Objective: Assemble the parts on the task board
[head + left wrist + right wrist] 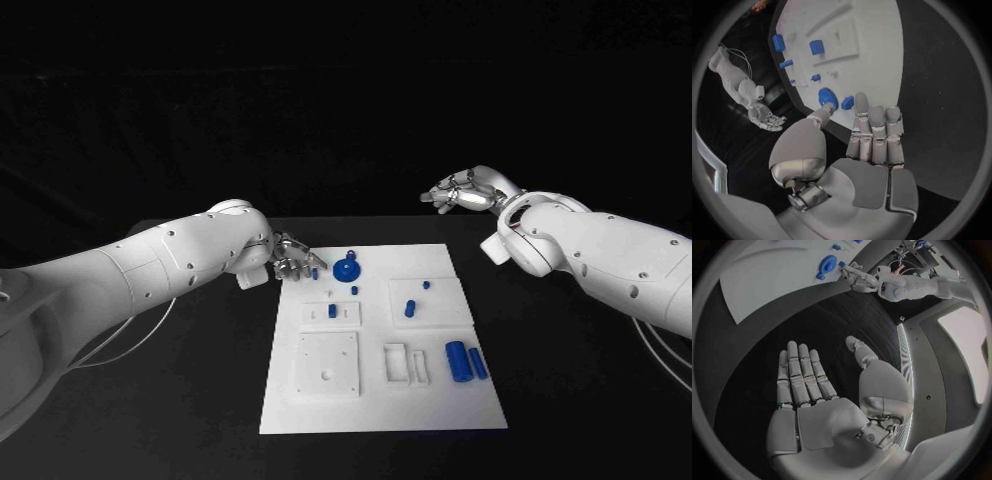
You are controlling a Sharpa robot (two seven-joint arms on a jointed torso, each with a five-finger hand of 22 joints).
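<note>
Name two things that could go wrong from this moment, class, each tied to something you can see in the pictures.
1. The left hand has its fingertips right beside the round blue part at the task board far edge; a careless nudge could knock it off.
2. The right hand is open, off the board, so the board could slide.

White task board [378, 400], blue parts [463, 361], black table [577, 400], silver hands [299, 259]

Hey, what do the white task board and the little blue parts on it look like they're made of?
The task board looks like matte white plastic: an even, dull surface with crisp raised blocks and cut slots. The blue parts also look like plastic, probably moulded or printed: solid uniform colour, slight sheen, no metallic glint. This is judged from looks alone.
</note>
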